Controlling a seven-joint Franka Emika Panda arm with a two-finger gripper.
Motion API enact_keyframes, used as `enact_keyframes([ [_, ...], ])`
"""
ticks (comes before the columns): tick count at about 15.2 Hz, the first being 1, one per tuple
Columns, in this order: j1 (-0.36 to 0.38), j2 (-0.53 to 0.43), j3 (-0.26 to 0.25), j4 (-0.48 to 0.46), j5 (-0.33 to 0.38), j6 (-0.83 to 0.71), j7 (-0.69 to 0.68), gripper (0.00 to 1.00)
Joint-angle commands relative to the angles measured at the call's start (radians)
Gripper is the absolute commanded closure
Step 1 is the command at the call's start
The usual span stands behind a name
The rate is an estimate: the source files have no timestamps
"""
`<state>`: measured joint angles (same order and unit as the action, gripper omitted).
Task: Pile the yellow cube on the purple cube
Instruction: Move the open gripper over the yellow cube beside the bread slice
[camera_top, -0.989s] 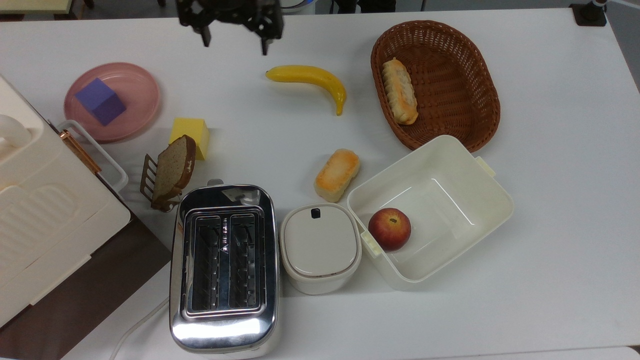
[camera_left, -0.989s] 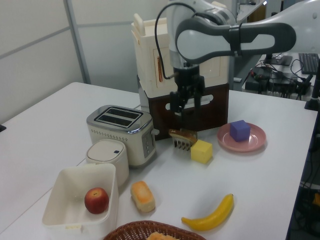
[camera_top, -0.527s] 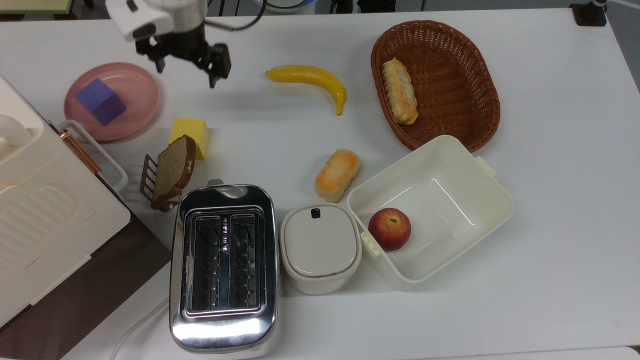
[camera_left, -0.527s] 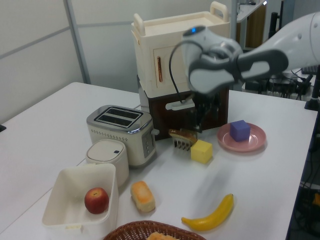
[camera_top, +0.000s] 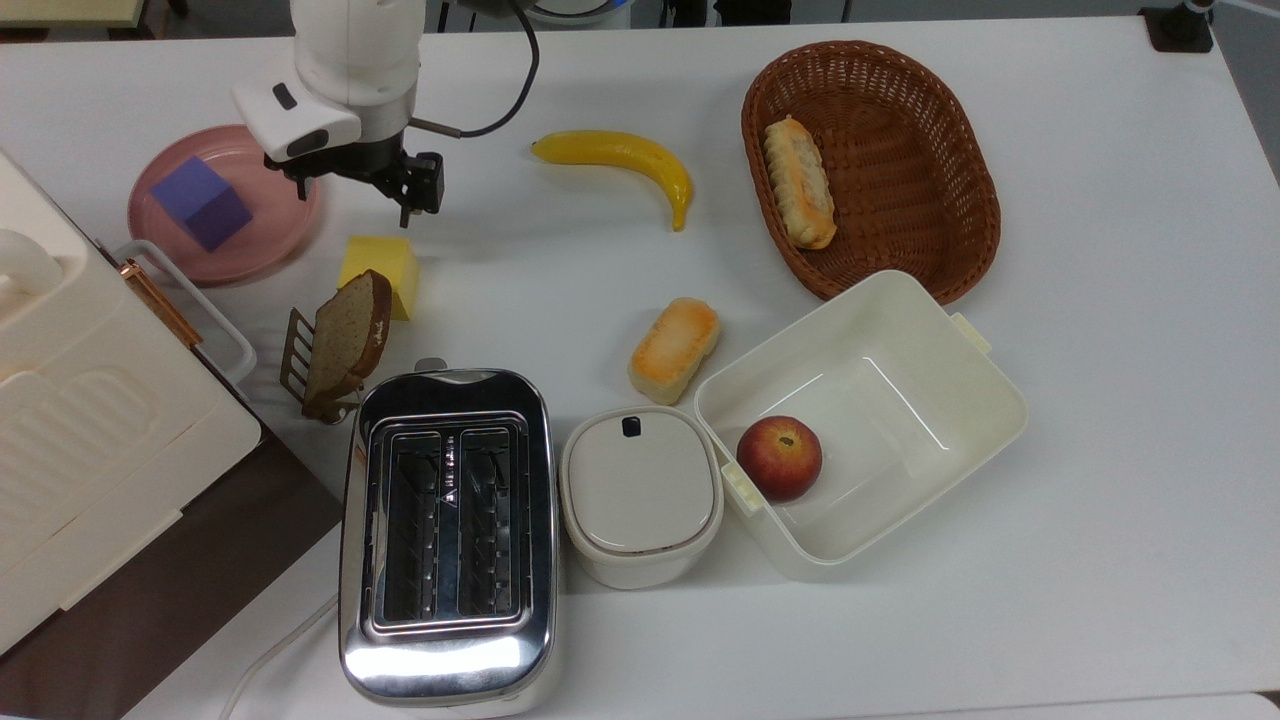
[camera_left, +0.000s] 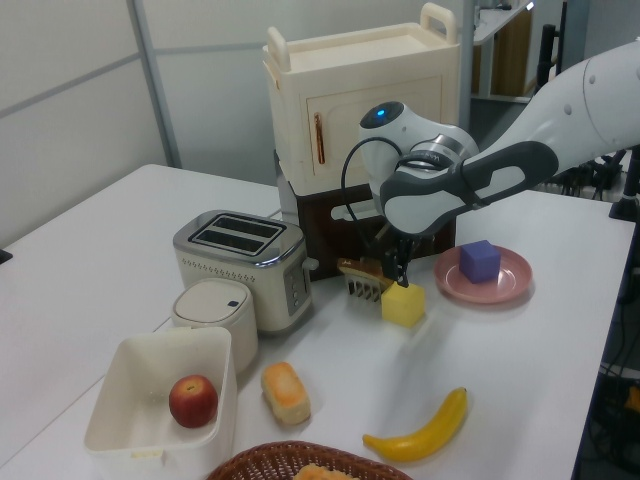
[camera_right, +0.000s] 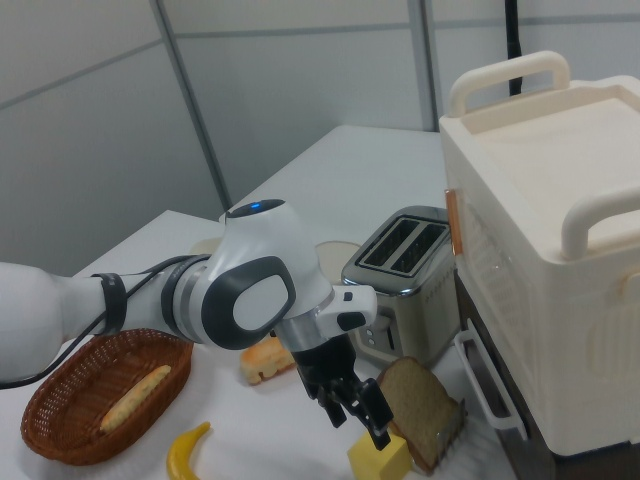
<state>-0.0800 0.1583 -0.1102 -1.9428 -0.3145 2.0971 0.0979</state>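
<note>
Hovering with my claw (camera_top: 355, 200) spread wide and holding nothing, I am in the reaching step: the yellow cube (camera_top: 380, 271) sits on the table just below and a little ahead of my fingertips, not yet touched. In the left view the claw (camera_left: 393, 272) hangs right above that cube's top edge. The purple cube (camera_top: 201, 203) rests on the pink plate (camera_top: 275, 168) off to one side of my claw, on the top view's left. My next move, as I judge it, calls for coming straight down so one finger passes either side of the yellow cube, minding the slice of bread (camera_top: 348, 338) in its little rack, which stands tight against the cube's far side from me. By my count: one yellow cube, one purple cube, one plate, one banana (camera_top: 620, 163), one apple (camera_top: 779, 458), one toaster (camera_top: 447, 535), two bread rolls, one of them in the basket (camera_top: 900, 90).
</note>
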Motion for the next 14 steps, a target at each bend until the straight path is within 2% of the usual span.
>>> enact_keyframes([
  [1, 0.000, 0.018, -0.005, -0.013, -0.020, 0.066, -0.040, 0.00],
  [5, -0.015, 0.035, -0.003, -0.015, 0.018, 0.112, -0.026, 0.00],
  [7, -0.020, 0.035, -0.005, -0.013, 0.127, 0.121, -0.041, 0.00],
  [8, -0.021, 0.037, -0.005, -0.013, 0.152, 0.123, -0.046, 0.00],
  [12, -0.040, 0.040, -0.005, -0.013, 0.208, 0.126, -0.081, 0.00],
  [14, -0.041, 0.050, -0.005, -0.010, 0.212, 0.127, -0.093, 0.00],
])
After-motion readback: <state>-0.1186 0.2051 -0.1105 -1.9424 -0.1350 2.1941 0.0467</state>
